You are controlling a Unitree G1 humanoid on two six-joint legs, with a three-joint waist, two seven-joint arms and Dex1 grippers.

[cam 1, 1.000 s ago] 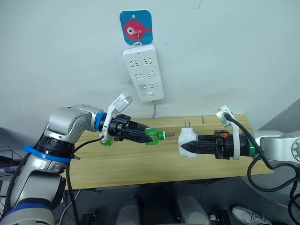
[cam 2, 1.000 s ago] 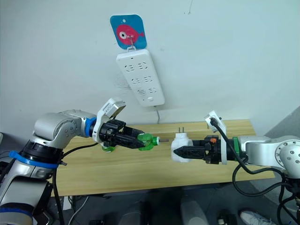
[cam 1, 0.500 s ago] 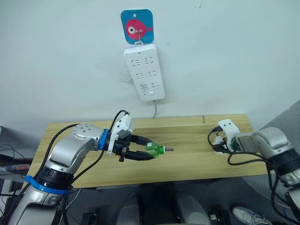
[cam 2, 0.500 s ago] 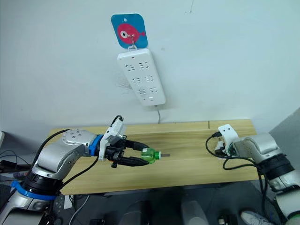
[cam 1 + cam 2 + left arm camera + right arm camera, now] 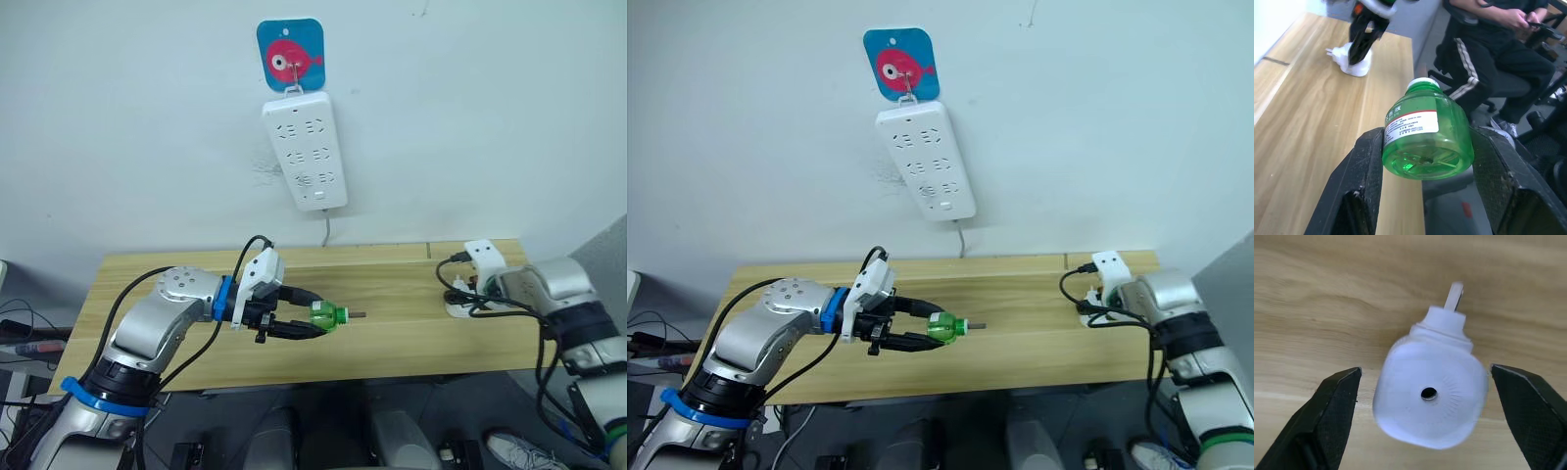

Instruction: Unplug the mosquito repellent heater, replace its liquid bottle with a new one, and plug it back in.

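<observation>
My left gripper [image 5: 312, 321] is shut on a green liquid bottle [image 5: 328, 316], held on its side above the middle of the wooden table [image 5: 392, 348], its thin wick pointing right. In the left wrist view the bottle [image 5: 1427, 134] sits clamped between both fingers. The white mosquito repellent heater [image 5: 1430, 391] lies on the table near the right end, vent hole facing the right wrist camera. My right gripper [image 5: 1425, 371] hovers over it, open, a finger on either side and neither touching it. The left wrist view shows the heater [image 5: 1354, 63] under the right gripper [image 5: 1365, 36].
A long white power strip [image 5: 304, 137] hangs on the wall from a blue fish hook [image 5: 291, 56], its cord dropping behind the table. A person [image 5: 1498, 49] in dark clothes sits on a chair beyond the table's front edge.
A second ago my right gripper held the heater in the air close to the bottle. It has since swung to the table's right end and let the heater go. The left arm kept the bottle.
</observation>
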